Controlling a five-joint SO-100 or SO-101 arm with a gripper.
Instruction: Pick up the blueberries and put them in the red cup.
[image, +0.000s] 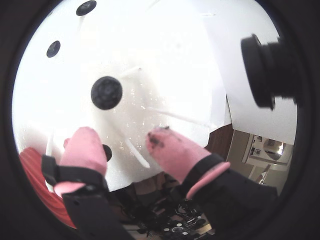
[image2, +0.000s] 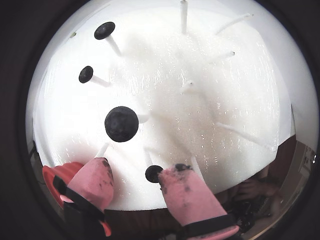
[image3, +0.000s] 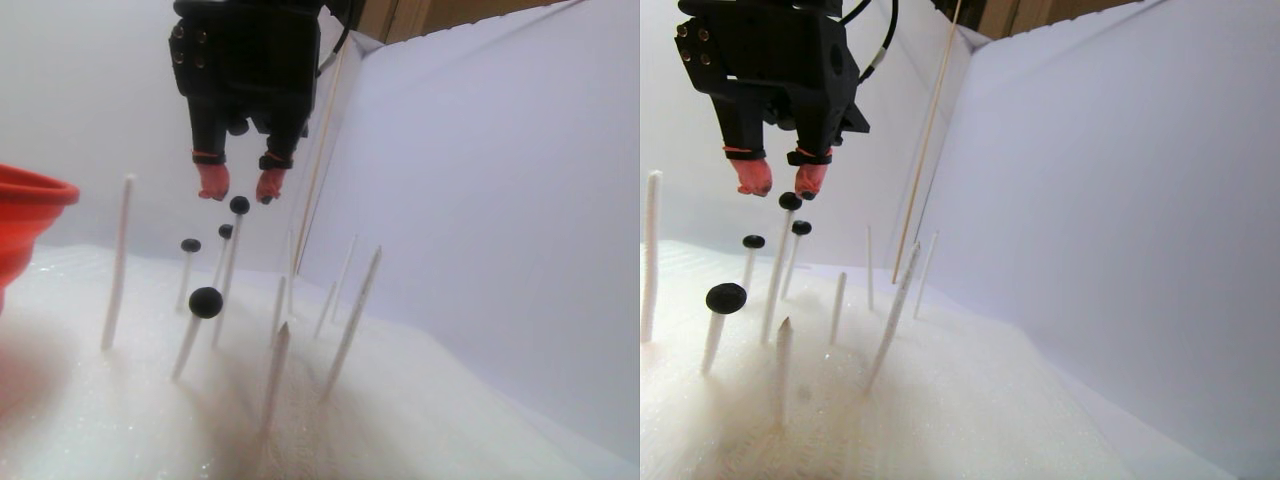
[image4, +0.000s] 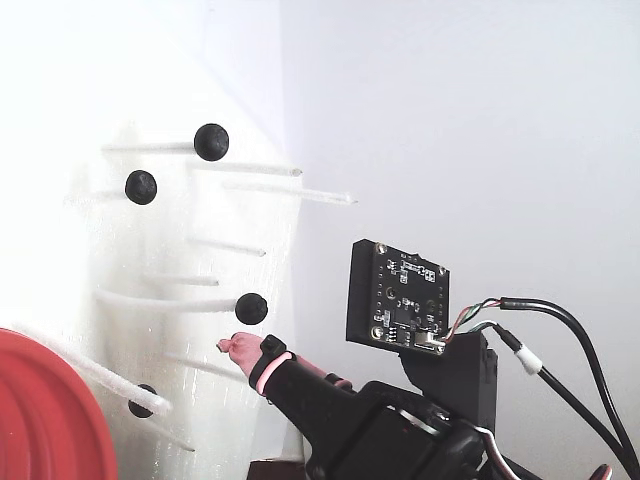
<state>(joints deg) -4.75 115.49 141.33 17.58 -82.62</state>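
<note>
In a wrist view the red cup (image2: 62, 175) shows only as a rim behind and just left of the gripper's left pink finger. Moving right, the largest-looking of the blueberries (image2: 121, 123) sits ahead of that finger on a white stick (image2: 102, 149) planted in the foam bed (image2: 210, 115). Two more berries (image2: 104, 30) stand well ahead, up and to the left. Another berry (image2: 154, 173) shows between the fingertips, but well below them.

The gripper (image2: 140, 180) is spread apart and holds nothing. To take the largest-looking berry cleanly, I judge it should move forward so the berry sits between the fingers. It should then drop until the pads flank the berry and not the stick, squeeze gently, and pull along the stick's axis so the foam is not levered.

In the stereo pair view the arm hangs from above with its fingers (image3: 212, 181) pointing down at the tallest stick's berry (image3: 239, 205), which lies just below and beside the right fingertip. Whether they touch I cannot tell.
</note>
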